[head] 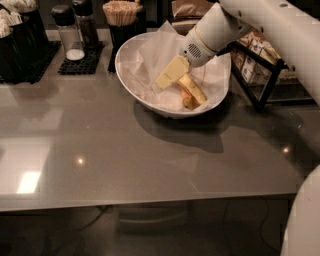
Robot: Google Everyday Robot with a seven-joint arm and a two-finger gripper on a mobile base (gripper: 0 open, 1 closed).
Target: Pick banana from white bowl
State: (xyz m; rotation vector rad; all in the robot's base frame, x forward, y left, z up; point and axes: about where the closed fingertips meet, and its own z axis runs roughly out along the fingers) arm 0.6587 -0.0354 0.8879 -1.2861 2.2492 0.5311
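Observation:
The white bowl (pixel 127 65), wide, tilted and lined with crumpled white paper, stands at the back middle of the grey table. My gripper (pixel 167 77) reaches down into it from the upper right, its cream tip low over the paper at the bowl's middle. A curved yellow banana (pixel 196 89) lies in the bowl just right of the gripper tip, partly hidden by the gripper. A shorter orange-tinted fruit (pixel 187 100) lies against its near side. I cannot tell whether the gripper touches the banana.
A black wire rack (pixel 260 75) with packets stands right of the bowl. Behind it are a cup of wooden sticks (pixel 120 15), shakers on a black mat (pixel 75 45) and a dark bin (pixel 20 45) at the left. The grey tabletop (pixel 125 160) spreads in front.

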